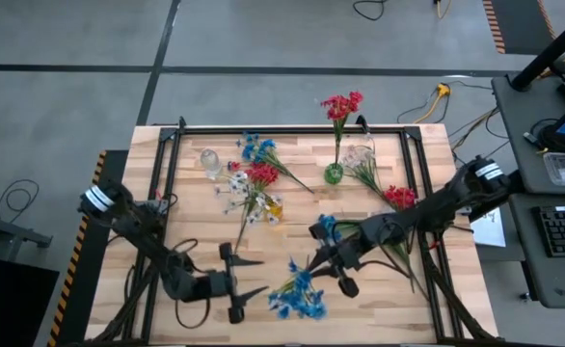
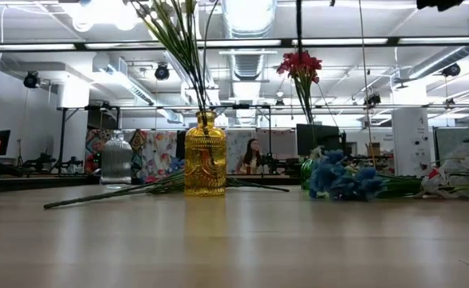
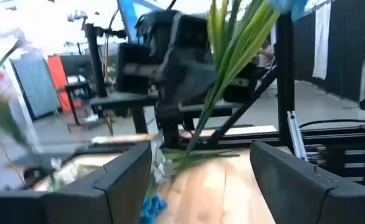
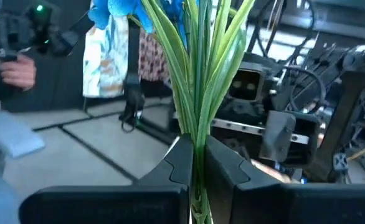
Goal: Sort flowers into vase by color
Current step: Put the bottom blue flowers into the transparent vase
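Observation:
My right gripper [image 1: 317, 241] [image 4: 197, 155] is over the table's middle, shut on a blue flower sprig [image 4: 195, 74] whose blossoms [image 1: 326, 226] stand above it. My left gripper [image 1: 255, 275] [image 3: 201, 180] is open near the table's front, facing the held sprig [image 3: 223, 74] and touching nothing. More blue flowers [image 1: 297, 294] [image 2: 342, 180] lie flat on the table behind my right gripper. A green vase [image 1: 334, 173] holds red flowers [image 1: 341, 106] [image 2: 301, 66]. A yellow vase [image 1: 275, 207] [image 2: 205, 164] holds green stems. A clear vase [image 1: 210, 162] [image 2: 116, 160] stands at the far left. My right gripper pinches the sprig's bundle of green stems [image 4: 198, 134] between its two fingers, well below the blossoms. The fingers lie about level and cross the stems. The sprig stands nearly upright, blossoms up, and its stem ends [image 4: 199, 208] reach below the fingers.
Loose blue [image 1: 256, 147], red [image 1: 260, 173] [image 1: 398, 198] and white flowers [image 1: 236, 188] lie on the far half of the table. White flowers lie by the green vase. A black frame [image 1: 292, 130] borders the table. People show in the room beyond.

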Controlling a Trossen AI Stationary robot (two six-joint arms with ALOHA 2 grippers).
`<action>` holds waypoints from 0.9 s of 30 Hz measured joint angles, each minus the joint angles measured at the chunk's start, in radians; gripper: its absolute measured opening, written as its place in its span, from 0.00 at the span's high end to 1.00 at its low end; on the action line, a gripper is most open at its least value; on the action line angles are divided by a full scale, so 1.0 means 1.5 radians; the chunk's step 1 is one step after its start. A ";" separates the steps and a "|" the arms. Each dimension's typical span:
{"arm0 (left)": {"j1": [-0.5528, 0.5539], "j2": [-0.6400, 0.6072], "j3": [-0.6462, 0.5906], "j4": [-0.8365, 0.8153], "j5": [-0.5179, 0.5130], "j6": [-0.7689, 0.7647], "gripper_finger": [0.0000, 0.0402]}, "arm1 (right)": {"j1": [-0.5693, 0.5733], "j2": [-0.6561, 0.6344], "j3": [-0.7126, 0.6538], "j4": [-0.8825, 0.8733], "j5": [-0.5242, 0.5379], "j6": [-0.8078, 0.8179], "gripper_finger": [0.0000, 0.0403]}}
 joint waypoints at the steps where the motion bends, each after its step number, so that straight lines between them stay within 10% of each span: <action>1: 0.001 0.012 0.021 0.000 0.000 0.024 0.36 | 0.000 0.011 0.003 0.018 0.000 0.000 0.95; 27: 0.053 0.102 0.143 -0.007 -0.005 -0.024 0.74 | 0.003 0.116 0.148 -0.001 0.054 -0.031 0.95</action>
